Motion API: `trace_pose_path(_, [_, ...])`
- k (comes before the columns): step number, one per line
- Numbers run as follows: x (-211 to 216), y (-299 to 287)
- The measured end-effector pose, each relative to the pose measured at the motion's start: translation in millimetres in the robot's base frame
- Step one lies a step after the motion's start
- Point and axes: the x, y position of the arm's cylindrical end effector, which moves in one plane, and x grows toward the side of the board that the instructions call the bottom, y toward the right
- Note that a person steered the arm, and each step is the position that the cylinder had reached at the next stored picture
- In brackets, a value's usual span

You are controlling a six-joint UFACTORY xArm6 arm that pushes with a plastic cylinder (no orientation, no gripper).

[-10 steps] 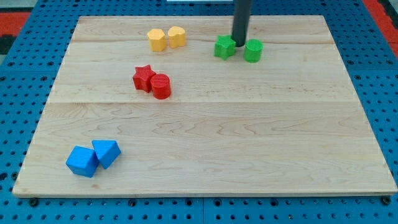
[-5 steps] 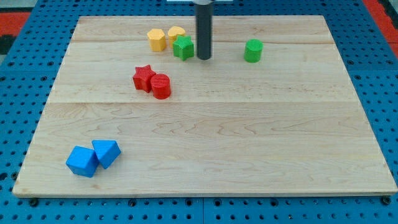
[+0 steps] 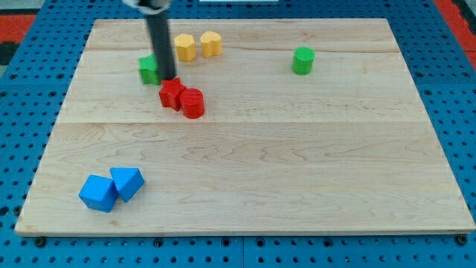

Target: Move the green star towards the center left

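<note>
The green star (image 3: pixel 148 70) lies on the wooden board (image 3: pixel 245 171) at the upper left, partly hidden behind my rod. My tip (image 3: pixel 165 77) is right against the star's right side. Just below the tip sit the red star (image 3: pixel 172 94) and the red cylinder (image 3: pixel 193 103), touching each other.
Two yellow blocks (image 3: pixel 186 47) (image 3: pixel 211 44) sit side by side near the view's top, right of the rod. A green cylinder (image 3: pixel 302 60) stands alone at the upper right. Two blue blocks (image 3: pixel 97 193) (image 3: pixel 127 182) sit together at the lower left.
My rod has swept from the upper right to the upper left, pushing the green star away from the green cylinder, past the yellow blocks, leftwards and slightly down.
</note>
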Motion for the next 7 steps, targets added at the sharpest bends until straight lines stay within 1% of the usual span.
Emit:
trace_pose_path(1, [-23.4, 82.8])
trace_pose_path(2, [-39.4, 32.4])
trace_pose_path(3, [-30.3, -35.9])
trace_pose_path(4, [-0.8, -68.2])
trace_pose_path(5, [-3.6, -73.4])
trace_pose_path(6, [-1.3, 3.5])
trace_pose_path(7, [7.4, 141.6])
